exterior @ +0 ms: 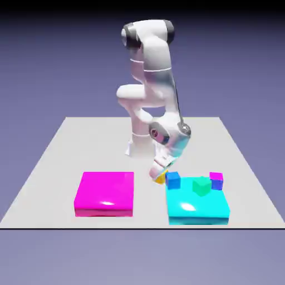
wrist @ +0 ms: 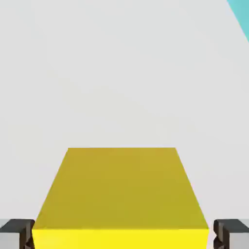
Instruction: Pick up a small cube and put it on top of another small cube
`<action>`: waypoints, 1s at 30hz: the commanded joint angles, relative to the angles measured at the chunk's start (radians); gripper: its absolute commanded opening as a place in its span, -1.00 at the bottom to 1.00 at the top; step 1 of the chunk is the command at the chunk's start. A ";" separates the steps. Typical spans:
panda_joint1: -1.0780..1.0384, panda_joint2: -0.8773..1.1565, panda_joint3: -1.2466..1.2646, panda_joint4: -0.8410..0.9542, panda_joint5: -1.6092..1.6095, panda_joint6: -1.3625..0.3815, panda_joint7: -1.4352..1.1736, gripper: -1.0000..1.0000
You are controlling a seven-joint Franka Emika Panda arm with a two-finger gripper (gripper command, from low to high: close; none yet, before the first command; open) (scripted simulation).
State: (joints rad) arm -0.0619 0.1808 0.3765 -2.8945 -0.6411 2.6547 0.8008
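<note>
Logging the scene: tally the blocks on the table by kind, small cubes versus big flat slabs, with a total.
Small cubes: 4: yellow, blue, green, magenta.
Flat slabs: 2: magenta, cyan.
Total: 6

The yellow cube (wrist: 121,194) sits large between the gripper (wrist: 121,236) fingertips (wrist: 17,232), which flank its lower corners. Pale grey worktop (wrist: 121,73) fills the rest; a cyan sliver (wrist: 240,12) cuts the top-right corner.
</note>
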 commanded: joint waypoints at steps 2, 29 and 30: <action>-0.015 -0.054 0.046 -0.004 0.086 -0.034 -0.061 -1.00; 0.097 -0.192 0.078 0.517 0.287 -0.468 -0.807 -1.00; 0.126 -0.174 0.080 0.553 0.262 -0.488 -0.839 -1.00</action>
State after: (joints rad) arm 0.0717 0.0069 0.4586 -2.3413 -0.3770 2.1654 -0.0393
